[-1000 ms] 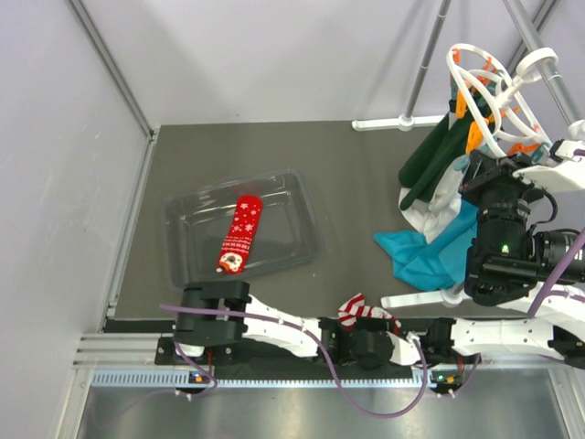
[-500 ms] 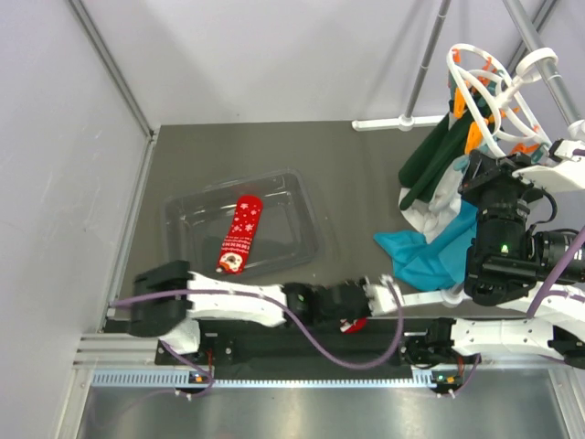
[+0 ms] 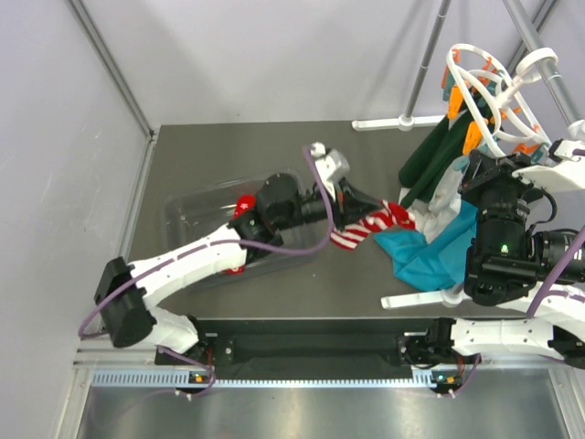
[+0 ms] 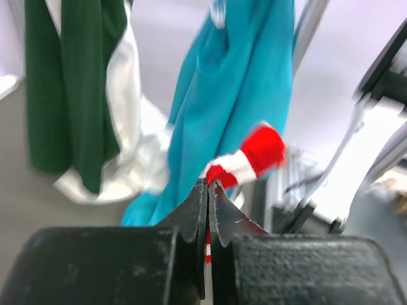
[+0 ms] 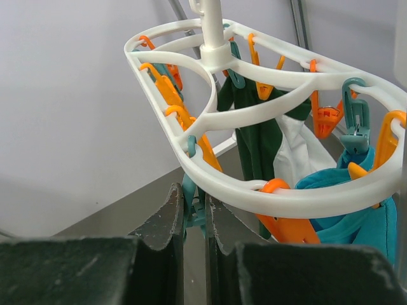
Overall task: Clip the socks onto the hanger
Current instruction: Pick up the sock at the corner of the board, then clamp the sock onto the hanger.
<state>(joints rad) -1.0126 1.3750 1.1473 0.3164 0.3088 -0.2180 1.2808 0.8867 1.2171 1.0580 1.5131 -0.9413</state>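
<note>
The left arm reaches across the dark table point(image 3: 274, 146) toward 2 o'clock. The left gripper point(image 3: 366, 206) is closed tight on the red-and-white striped sock point(image 3: 373, 224). In the left wrist view the two fingers point(image 4: 191, 213) meet with the striped fabric pinched between them, and the red cuff sticks out past the tips toward 1 o'clock. In the top view this sock hangs from the gripper near the middle of the table. It is just beside the teal cloth point(image 3: 428, 256) at the cloth's 9 o'clock side.

The snowflake sock point(image 3: 243, 207) lies in the clear plastic tray point(image 3: 187, 215) at the table's 9 o'clock side, and the left arm crossing above hides most of it.

The white round clip hanger point(image 5: 216, 56) hangs at the 2 o'clock corner with orange and teal pegs dangling from its ring. A dark green garment point(image 3: 431, 163), a white cloth point(image 3: 445, 197) and the teal cloth hang from it down to the table.

The right gripper point(image 5: 195, 213) sits directly under the near rim of the ring. Its fingers are drawn close and clamped on a teal peg point(image 5: 193, 202) that hangs from that rim. In the top view the right wrist hides these fingers.
</note>
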